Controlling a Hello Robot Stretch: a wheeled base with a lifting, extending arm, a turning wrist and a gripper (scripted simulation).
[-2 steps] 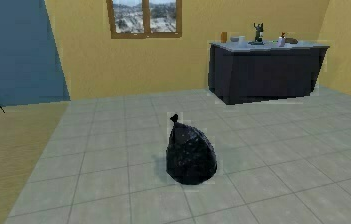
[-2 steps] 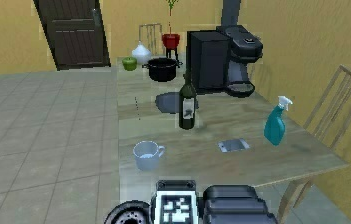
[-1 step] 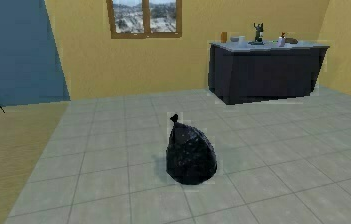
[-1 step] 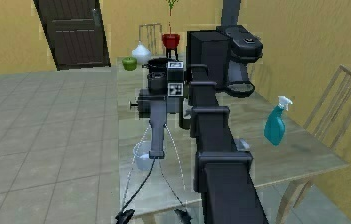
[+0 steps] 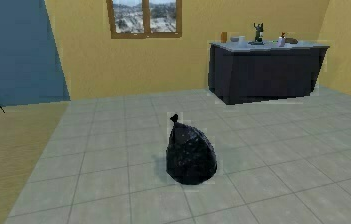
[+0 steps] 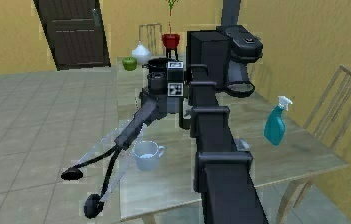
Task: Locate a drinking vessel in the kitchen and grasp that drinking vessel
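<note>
A pale mug [image 6: 148, 153] stands on the wooden table [image 6: 283, 165] near its left edge, in the arm side view. The dark arm [image 6: 218, 150] rises from the bottom edge to two white marker squares [image 6: 175, 78]. Left of them the gripper [image 6: 83, 190] slants down and leftward, and its thin fingers [image 6: 73, 173] end past the table's edge with only bare floor tiles behind them. It holds nothing. The mug stands just right of the fingers, below the gripper's body.
On the table stand a blue spray bottle [image 6: 277, 122], a black coffee machine [image 6: 228, 55], a dark pot [image 6: 158, 70], a green apple [image 6: 130, 64] and a red plant pot [image 6: 171, 40]. A black garbage bag [image 5: 191, 152] lies on the tiles before a dark counter [image 5: 263, 72].
</note>
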